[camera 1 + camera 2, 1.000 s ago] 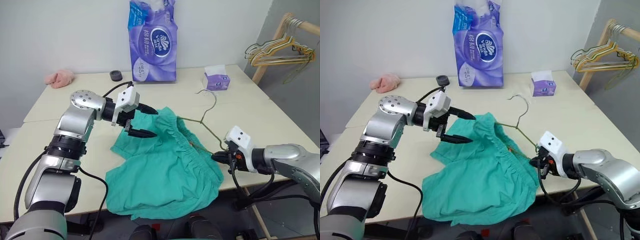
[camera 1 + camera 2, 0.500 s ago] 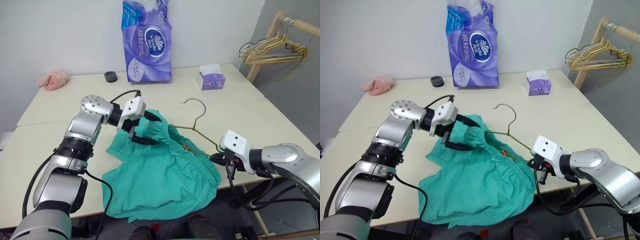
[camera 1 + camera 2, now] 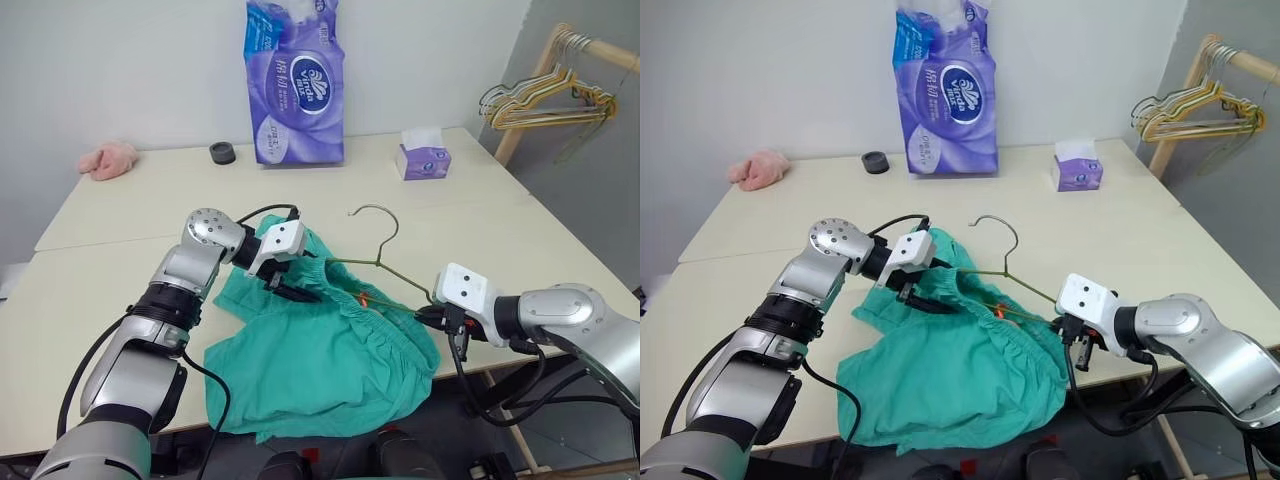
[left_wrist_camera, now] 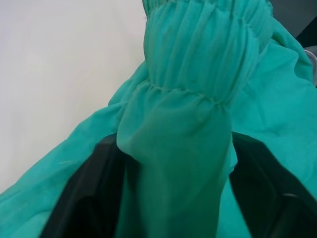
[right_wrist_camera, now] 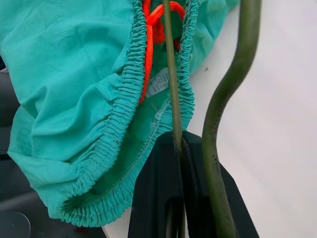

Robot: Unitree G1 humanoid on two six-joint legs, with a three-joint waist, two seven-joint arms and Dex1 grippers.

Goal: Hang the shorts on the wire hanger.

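Observation:
The teal-green shorts (image 3: 320, 360) lie crumpled at the table's front, one leg hanging over the edge. My left gripper (image 3: 305, 280) is at their far left corner. In the left wrist view its black fingers (image 4: 99, 198) press a bunched fold of the gathered waistband from both sides. The thin olive wire hanger (image 3: 388, 245) lies partly inside the waistband, hook up and toward the back. My right gripper (image 3: 425, 315) is shut on the hanger's right end, and the wire (image 5: 171, 74) runs into its jaws beside an orange drawstring (image 5: 153, 29).
A purple tissue-roll pack (image 3: 293, 85) stands at the back, with a small black disc (image 3: 222, 153) and a pink cloth (image 3: 105, 158) to its left. A tissue box (image 3: 424, 160) sits at the back right. A wooden rack with gold hangers (image 3: 545, 95) stands beyond the table's right side.
My left gripper has come down onto the shorts' waistband and its fingers have closed in on the fabric. The hanger's hook has swung a little to the left. The head camera shifted early on.

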